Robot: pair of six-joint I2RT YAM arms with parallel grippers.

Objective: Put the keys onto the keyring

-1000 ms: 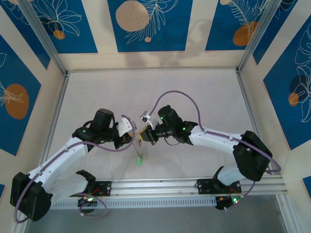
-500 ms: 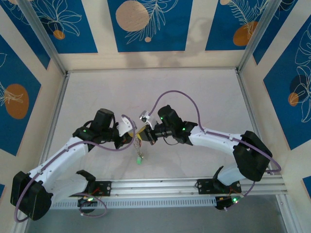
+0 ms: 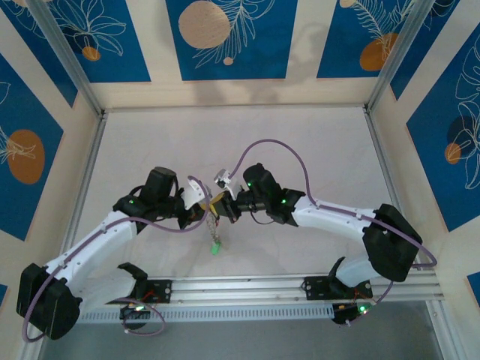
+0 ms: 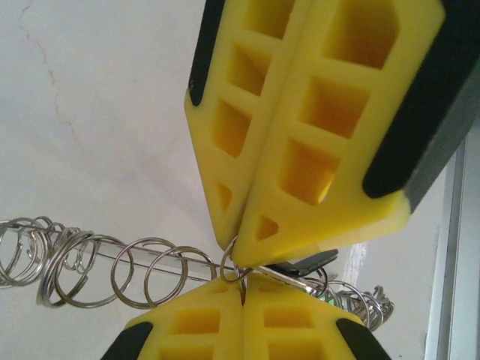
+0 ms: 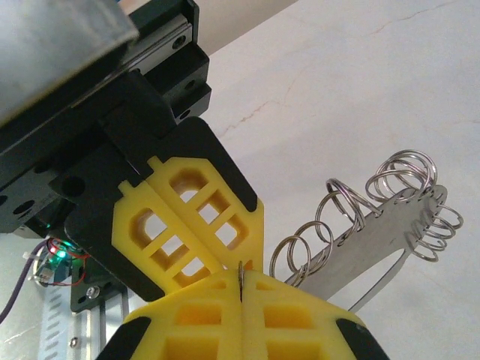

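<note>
Both grippers meet tip to tip above the table's middle. In the top view my left gripper [image 3: 211,213] and right gripper [image 3: 224,208] touch. My left gripper [image 4: 244,291] is shut on a small split ring [image 4: 227,264]. The right gripper [image 4: 231,244] pinches the same ring from above. A silvery key with a black tag [image 4: 304,264] hangs on that ring between the tips. In the right wrist view my right gripper [image 5: 241,280] grips the ring edge-on, opposite the left fingers [image 5: 187,225]. The grey keyring [image 5: 397,238] carries several small rings [image 4: 75,262]. A green tag [image 3: 214,245] dangles below.
An aluminium rail [image 3: 300,286] with both arm bases runs along the table's near edge. Purple cables [image 3: 277,146] loop over the arms. Metal posts and patterned walls enclose the pale tabletop [image 3: 300,127] on three sides.
The joined gripper tips and the hanging green tag have hardly moved. Both grippers stay shut.
</note>
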